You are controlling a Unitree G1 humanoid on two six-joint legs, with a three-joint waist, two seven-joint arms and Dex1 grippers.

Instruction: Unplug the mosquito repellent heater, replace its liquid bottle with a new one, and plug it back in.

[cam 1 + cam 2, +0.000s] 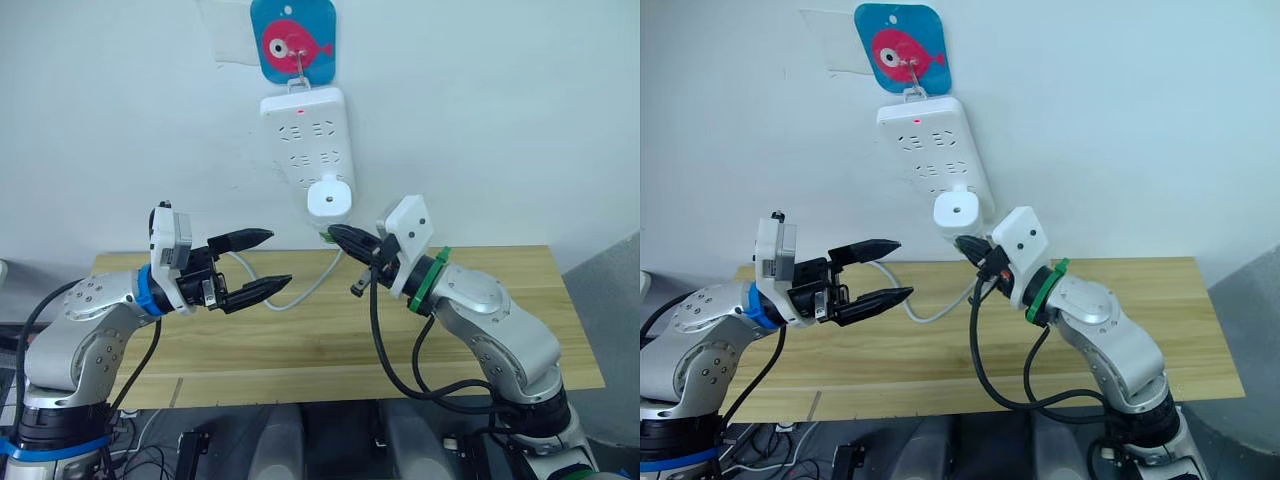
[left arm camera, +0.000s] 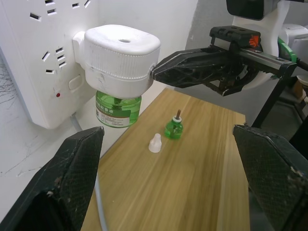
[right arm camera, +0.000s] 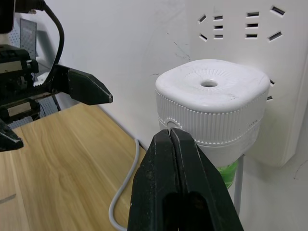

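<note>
The mosquito repellent heater (image 1: 329, 197) sits plugged into the power strip (image 1: 305, 140) at upper centre. The right tool (image 3: 174, 139), fingers together, touches its ribbed side. The left tool (image 1: 268, 262) hangs apart at left, above the tabletop (image 1: 300, 340).

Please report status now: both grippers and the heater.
Left gripper open, empty. Right gripper shut, tip at the mosquito repellent heater. Heater plugged into the power strip. Nothing in the way.
</note>
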